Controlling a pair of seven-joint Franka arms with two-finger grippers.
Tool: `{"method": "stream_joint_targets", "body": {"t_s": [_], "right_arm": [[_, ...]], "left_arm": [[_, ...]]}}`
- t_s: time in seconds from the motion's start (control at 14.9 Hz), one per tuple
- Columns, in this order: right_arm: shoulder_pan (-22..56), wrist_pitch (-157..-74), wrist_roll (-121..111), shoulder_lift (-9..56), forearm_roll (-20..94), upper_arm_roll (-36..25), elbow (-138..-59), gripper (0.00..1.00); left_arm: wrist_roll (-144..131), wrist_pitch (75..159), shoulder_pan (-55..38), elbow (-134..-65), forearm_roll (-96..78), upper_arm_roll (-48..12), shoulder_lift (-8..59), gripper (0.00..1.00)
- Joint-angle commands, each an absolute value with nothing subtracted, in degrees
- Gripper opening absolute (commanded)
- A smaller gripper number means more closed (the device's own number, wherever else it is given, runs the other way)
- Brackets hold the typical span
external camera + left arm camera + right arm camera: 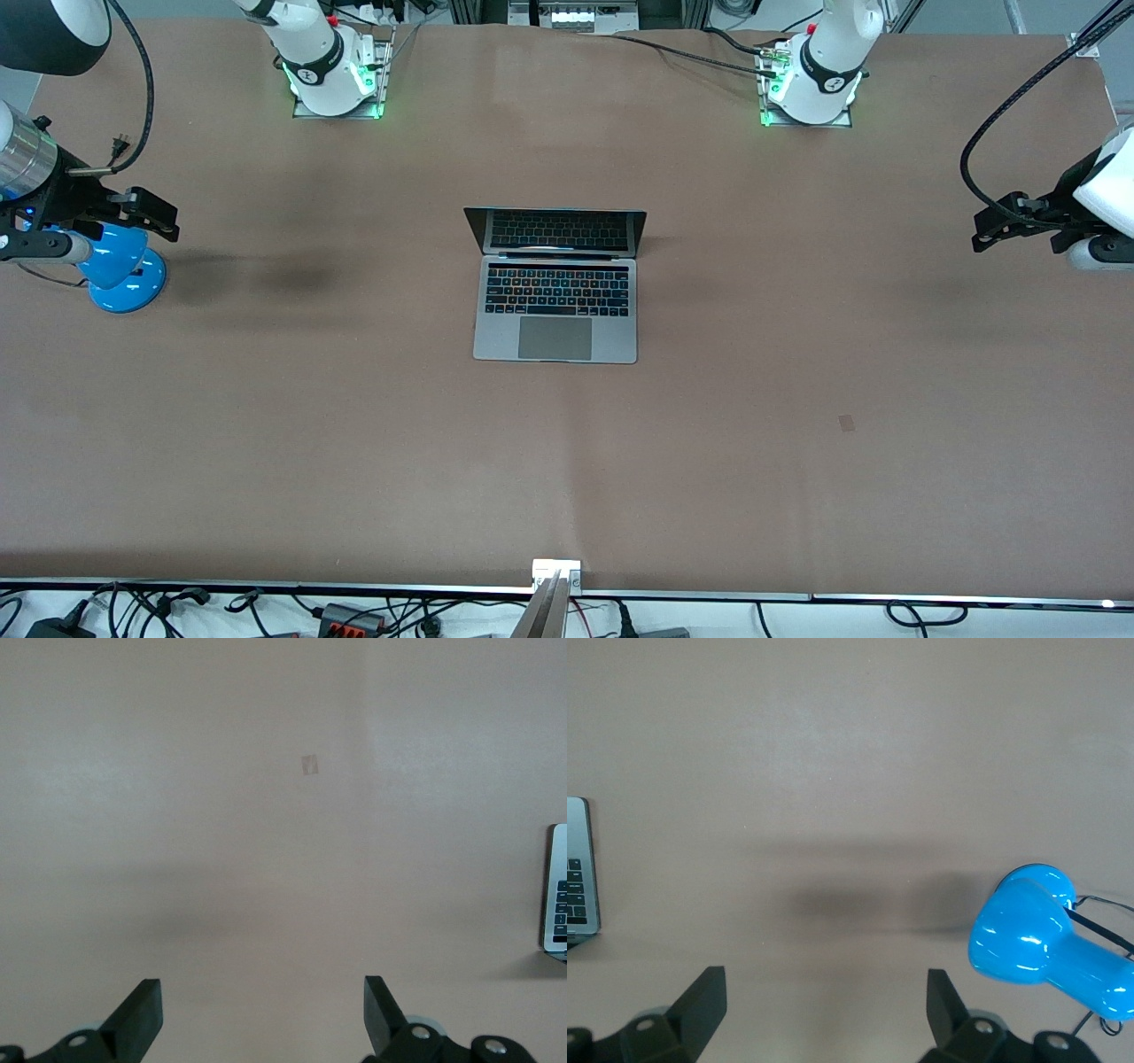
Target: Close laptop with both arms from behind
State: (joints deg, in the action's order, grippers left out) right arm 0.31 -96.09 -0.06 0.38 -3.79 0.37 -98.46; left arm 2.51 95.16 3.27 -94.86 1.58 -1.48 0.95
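Brown table point(354, 443), open laptop point(556, 301) mid-table; left gripper point(263, 1014) and right gripper point(826, 1008) fingers spread, empty.

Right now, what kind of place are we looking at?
Probably a robotics lab bench: two white robot arms bolted along a brown table, an open laptop centred on it, and loose cables and power gear along the camera-side edge.

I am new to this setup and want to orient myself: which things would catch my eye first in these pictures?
The open laptop lies alone in the middle of the brown table, its screen tilted up. A bright blue desk lamp stands toward the right arm's end, under the right gripper. The left gripper hangs over the left arm's end; both have their fingers spread.
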Motion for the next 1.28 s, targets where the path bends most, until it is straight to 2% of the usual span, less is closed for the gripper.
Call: {"method": "stream_joint_targets", "body": {"t_s": [0.0, 0.34, 0.4, 0.47, 0.54, 0.61, 0.74, 0.81, 0.87, 1.08, 1.14, 1.21], "right_arm": [[0.3, -95.0, 0.2, 0.4, -2.8, 0.5, -97.6, 1.00], [-0.1, -95.4, 0.2, 0.4, 1.2, 0.3, -97.6, 1.00], [-0.3, -95.4, 0.2, 0.4, 2.4, 0.2, -97.5, 0.94], [-0.6, -95.0, -0.5, 0.4, 2.5, -0.3, -97.4, 0.71], [-0.4, -94.9, -0.9, 0.2, 2.5, -0.4, -97.4, 0.41], [-0.3, -94.8, -1.0, 0.1, 2.5, -0.3, -97.4, 0.15], [-0.2, -94.9, -1.0, 0.2, 2.4, -0.1, -97.2, 0.00], [-0.1, -94.8, -1.3, 0.4, 2.4, 0.1, -97.1, 0.00], [0.3, -94.7, -1.3, 0.2, 2.5, 0.2, -97.2, 0.00], [1.5, -92.3, -0.9, 0.4, 2.6, 0.2, -97.2, 0.00], [2.2, -92.2, -0.4, 0.5, 2.9, 0.3, -97.2, 0.00], [3.8, -91.9, -0.1, 0.5, 3.4, 0.4, -97.5, 0.00]], "left_arm": [[3.4, 95.0, 3.0, -94.4, 1.8, -2.1, 1.0, 1.00], [3.3, 92.1, 2.6, -93.9, 1.8, -3.3, 1.1, 1.00], [3.3, 92.1, 2.5, -93.9, 1.8, -3.3, 1.3, 1.00], [3.3, 92.1, 2.3, -93.8, 1.8, -3.3, 1.8, 1.00], [3.2, 91.6, 1.9, -93.8, 1.9, -3.3, 2.4, 1.00], [3.2, 89.1, 1.8, -93.6, 1.9, -3.3, 3.2, 1.00], [2.3, 86.9, 0.4, -93.4, 2.6, -3.3, 3.5, 1.00], [2.2, 86.7, 0.3, -93.4, 2.5, -3.3, 3.5, 0.88], [3.0, 86.1, 0.3, -93.4, 2.5, -3.3, 3.5, 0.69], [2.9, 82.6, -2.0, -93.4, 2.4, -3.3, 3.3, 0.24], [2.2, 80.5, -3.2, -93.4, 2.4, -3.3, 3.3, 0.13], [2.0, 78.5, -4.5, -93.4, 1.9, -3.3, 3.2, 0.07]]}}
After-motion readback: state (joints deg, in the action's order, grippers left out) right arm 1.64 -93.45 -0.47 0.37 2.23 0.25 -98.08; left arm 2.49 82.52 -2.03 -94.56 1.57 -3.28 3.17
